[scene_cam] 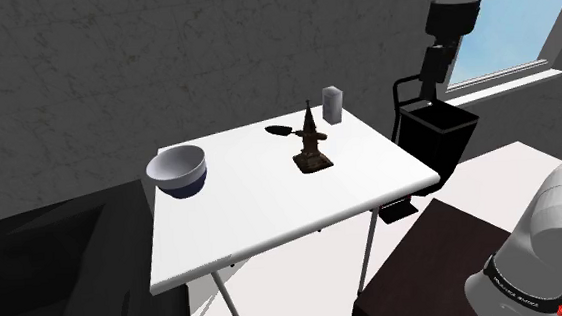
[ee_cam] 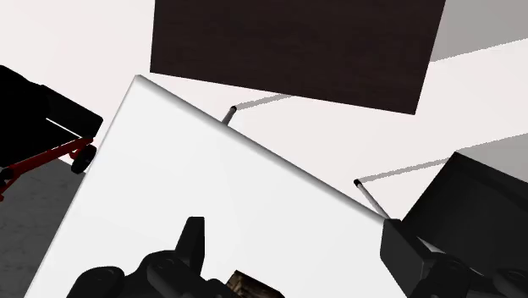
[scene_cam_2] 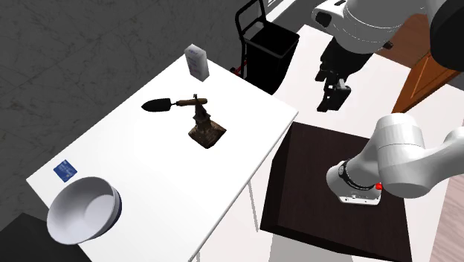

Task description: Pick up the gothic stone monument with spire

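Well below and ahead of the gripper (scene_cam_2: 332,96) — fingers spread, holding nothing — the spired monument (scene_cam_2: 204,126) stands upright.

A plain room in a house, more spare room than workshop. It has rough grey plastered walls (scene_cam: 63,65), a window (scene_cam: 506,23) showing blue sky above a pale sill (scene_cam: 504,76), and a brown wooden door (scene_cam_2: 427,85). A white folding bench (scene_cam: 243,219) on thin metal legs carries household bits such as a bowl (scene_cam: 178,171), with a black hand trolley (scene_cam: 433,138) parked beside it.
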`<control>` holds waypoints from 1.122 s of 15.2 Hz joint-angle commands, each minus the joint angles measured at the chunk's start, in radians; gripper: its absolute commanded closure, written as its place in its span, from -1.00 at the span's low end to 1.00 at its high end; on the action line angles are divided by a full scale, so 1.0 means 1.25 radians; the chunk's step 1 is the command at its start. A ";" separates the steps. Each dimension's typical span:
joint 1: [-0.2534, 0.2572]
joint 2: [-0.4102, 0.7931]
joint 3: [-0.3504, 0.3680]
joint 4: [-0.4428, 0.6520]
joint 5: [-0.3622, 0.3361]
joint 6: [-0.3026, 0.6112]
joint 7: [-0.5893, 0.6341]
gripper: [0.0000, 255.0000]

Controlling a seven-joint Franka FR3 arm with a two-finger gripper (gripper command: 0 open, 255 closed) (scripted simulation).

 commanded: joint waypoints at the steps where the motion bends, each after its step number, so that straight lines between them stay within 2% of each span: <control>1: 0.000 0.000 0.000 0.000 0.000 0.000 0.000 -1.00; 9: -0.008 0.150 0.028 -0.038 0.017 0.224 0.080 -1.00; 17: -0.019 0.350 0.051 0.000 0.017 0.419 0.157 -1.00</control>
